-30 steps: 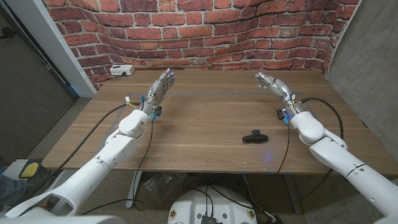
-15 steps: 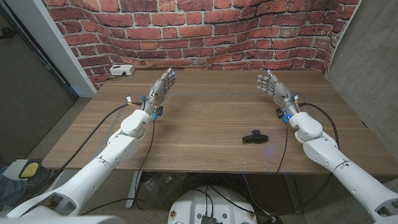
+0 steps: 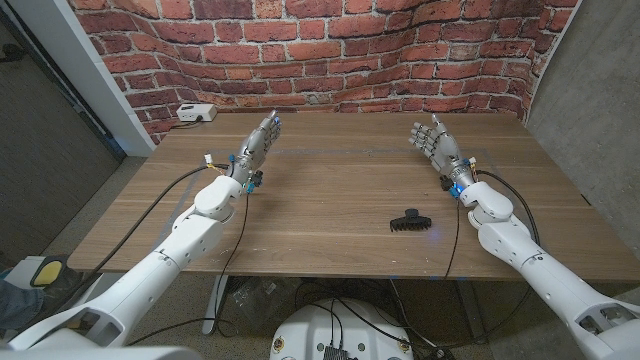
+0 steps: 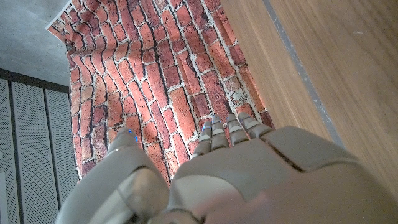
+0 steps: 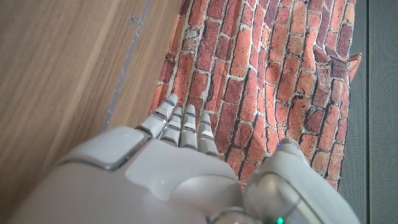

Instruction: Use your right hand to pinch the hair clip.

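Note:
A small black hair clip (image 3: 408, 220) lies on the wooden table (image 3: 320, 190), right of the middle and toward the front edge. My right hand (image 3: 437, 146) is raised over the far right part of the table, fingers stretched out and holding nothing, well behind and to the right of the clip. My left hand (image 3: 259, 143) is up over the far left part, fingers straight and empty. Each wrist view looks along the palm of its own hand, the left hand (image 4: 217, 180) and the right hand (image 5: 168, 180), toward the brick wall.
A brick-pattern backdrop (image 3: 330, 50) stands behind the table. A small white box (image 3: 197, 113) with a cable sits at the far left corner. Black cables run along both forearms. A grey line (image 5: 127, 62) crosses the tabletop near the far edge.
My right hand has turned from a sideways pose to point its fingers toward the wall, and the forearm has shifted slightly. The left hand and the clip have not moved.

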Controlling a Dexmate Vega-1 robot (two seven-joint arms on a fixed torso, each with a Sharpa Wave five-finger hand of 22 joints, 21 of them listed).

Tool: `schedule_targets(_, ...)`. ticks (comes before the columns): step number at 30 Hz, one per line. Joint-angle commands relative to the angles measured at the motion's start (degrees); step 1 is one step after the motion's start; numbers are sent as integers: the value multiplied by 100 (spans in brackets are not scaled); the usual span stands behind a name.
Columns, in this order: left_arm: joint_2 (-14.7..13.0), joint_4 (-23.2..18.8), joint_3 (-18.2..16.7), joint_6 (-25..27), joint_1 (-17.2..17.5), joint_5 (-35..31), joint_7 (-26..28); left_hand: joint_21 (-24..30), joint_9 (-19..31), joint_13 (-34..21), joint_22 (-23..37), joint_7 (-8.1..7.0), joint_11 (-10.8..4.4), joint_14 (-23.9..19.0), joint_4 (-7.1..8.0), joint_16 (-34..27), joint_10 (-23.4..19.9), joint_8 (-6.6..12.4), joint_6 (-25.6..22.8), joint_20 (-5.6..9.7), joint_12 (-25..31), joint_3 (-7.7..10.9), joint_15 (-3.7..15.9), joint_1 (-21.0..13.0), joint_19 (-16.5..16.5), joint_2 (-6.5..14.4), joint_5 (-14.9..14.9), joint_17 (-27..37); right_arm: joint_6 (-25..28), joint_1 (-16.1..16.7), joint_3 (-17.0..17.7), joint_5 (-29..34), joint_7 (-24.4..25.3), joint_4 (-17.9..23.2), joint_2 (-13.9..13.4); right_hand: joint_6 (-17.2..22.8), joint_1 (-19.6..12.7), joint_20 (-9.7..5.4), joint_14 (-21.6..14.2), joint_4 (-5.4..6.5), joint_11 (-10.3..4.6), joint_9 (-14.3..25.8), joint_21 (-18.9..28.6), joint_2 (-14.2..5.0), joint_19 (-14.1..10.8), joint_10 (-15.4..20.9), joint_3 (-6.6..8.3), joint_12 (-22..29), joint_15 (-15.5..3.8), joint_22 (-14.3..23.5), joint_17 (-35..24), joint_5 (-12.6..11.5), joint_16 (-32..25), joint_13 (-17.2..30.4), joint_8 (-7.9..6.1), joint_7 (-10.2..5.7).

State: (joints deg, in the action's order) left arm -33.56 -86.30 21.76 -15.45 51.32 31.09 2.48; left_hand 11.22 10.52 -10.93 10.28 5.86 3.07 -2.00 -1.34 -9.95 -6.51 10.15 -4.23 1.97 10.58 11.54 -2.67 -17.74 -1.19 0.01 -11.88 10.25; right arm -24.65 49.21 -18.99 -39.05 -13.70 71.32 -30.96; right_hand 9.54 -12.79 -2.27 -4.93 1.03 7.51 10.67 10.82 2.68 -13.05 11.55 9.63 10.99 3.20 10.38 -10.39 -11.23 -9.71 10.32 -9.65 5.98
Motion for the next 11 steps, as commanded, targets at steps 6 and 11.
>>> schedule_targets(6, -21, -13, 2, 5, 33, 19, -37, -7, 16, -3, 11, 24, -18, 149, 12, 12, 126, 4, 125, 228, -12, -44, -8, 19, -85, -14, -22, 18, 89, -34, -82, -63, 14, -33, -23, 45, 53, 11, 31, 5, 46, 13, 19, 46, 26, -19, -46, -2, 85, 13, 2, -25, -41, 20, -61, 120)
schedule_targets(11, -27, -28, -6, -7, 63, 33, -39, -10, 15, -3, 11, 26, -28, 175, 16, 7, 151, 13, 136, 230, -8, -51, -12, 23, -108, -12, -23, 18, 107, -40, -103, -71, 11, -66, -7, 115, 55, 37, 10, -5, 74, 10, 28, 53, 20, 35, -56, 30, 104, 12, 3, -31, -56, 19, -101, 127)
